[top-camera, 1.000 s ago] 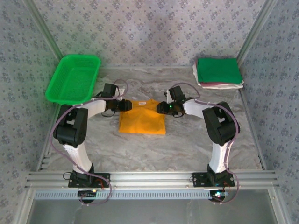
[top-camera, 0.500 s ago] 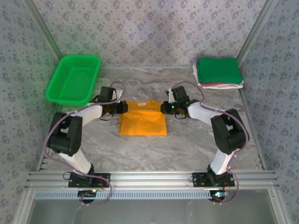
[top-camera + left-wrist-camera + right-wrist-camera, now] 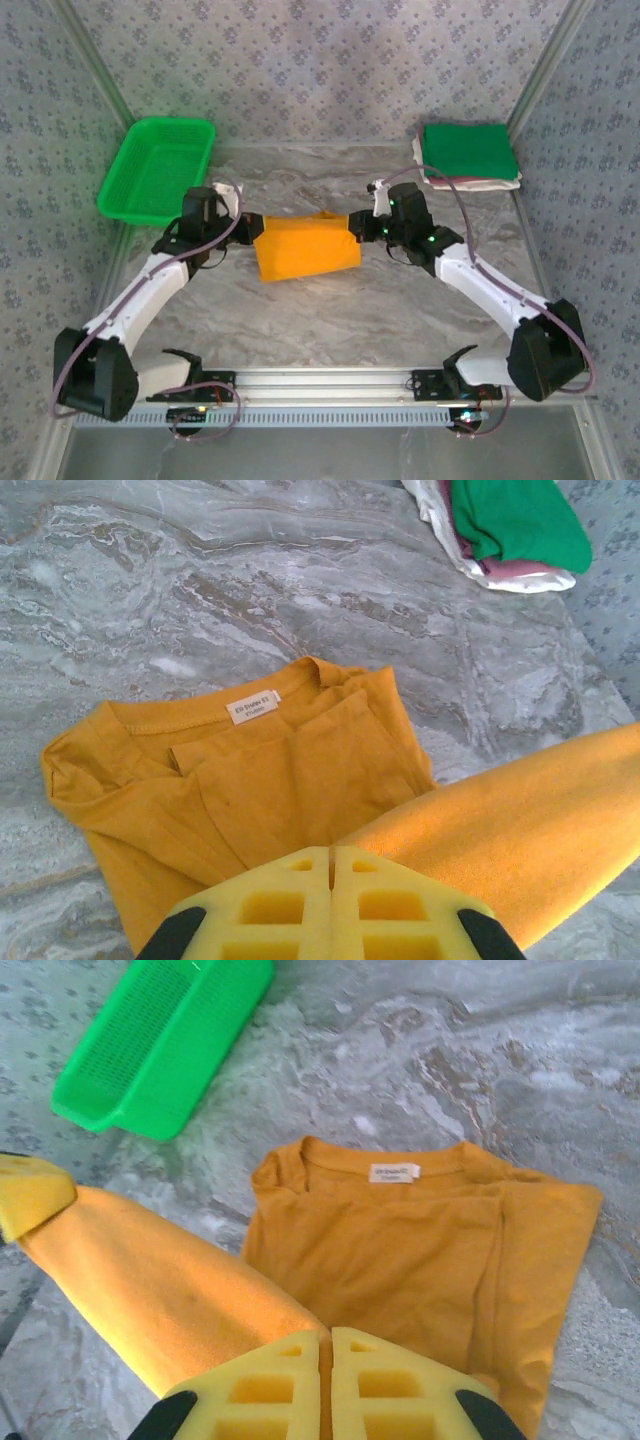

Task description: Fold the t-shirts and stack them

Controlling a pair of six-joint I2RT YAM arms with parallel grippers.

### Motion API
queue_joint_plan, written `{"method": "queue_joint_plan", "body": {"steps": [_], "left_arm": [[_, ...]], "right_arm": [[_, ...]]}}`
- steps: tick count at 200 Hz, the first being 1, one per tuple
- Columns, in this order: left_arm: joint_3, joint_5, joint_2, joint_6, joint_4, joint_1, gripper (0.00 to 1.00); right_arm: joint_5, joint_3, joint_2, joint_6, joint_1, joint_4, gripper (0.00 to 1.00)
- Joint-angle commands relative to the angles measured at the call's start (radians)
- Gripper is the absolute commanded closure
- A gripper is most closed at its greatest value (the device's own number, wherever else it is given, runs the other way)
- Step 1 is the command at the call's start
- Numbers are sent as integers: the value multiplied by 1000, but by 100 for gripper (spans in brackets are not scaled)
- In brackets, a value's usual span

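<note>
both end effectors clamped on the orange-yellow t-shirt

the left end effector [image 3: 240,234] has its 2 yellow fingers pressed together on one end of a strip of the orange-yellow t-shirt [image 3: 305,248]. the right end effector [image 3: 362,228] is pinched tight on the other end of the same strip. the cloth runs stretched between the 2 and is raised above the rest of the garment.

in both wrist views the remainder of the t-shirt lies on the marble-patterned bench [image 3: 330,320] below the held strip, sleeves folded inward. its collar is spread flat and its white neck label [image 3: 252,706] faces up. the shirt sits mid-bench, between the 2 arms.

at the far right corner of the bench there is a stack of 3 folded shirts, well apart from the orange one. the green t-shirt [image 3: 467,150] is on top, with the maroon t-shirt [image 3: 500,568] under it. the white t-shirt [image 3: 440,520] lies at the bottom, its edges showing around the others.

a green mesh basket [image 3: 158,168] stands at the far left corner, tilted against the wall frame.
</note>
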Motion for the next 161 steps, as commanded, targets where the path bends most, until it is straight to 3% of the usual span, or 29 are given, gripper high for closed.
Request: {"method": "queue_joint_plan", "body": {"steps": [1,55,161], "left_arm": [[-9,-44,-61,-16,-60,5,100],[86,-34,-24,9,-81,56,100],[420,38,530,110,-37,149,100]], "right_arm": [[52,0,-29,-24,3,-43,100],[64,118,54,-60,-1,-62,100],[5,406,534,-67,-118,8,100]]}}
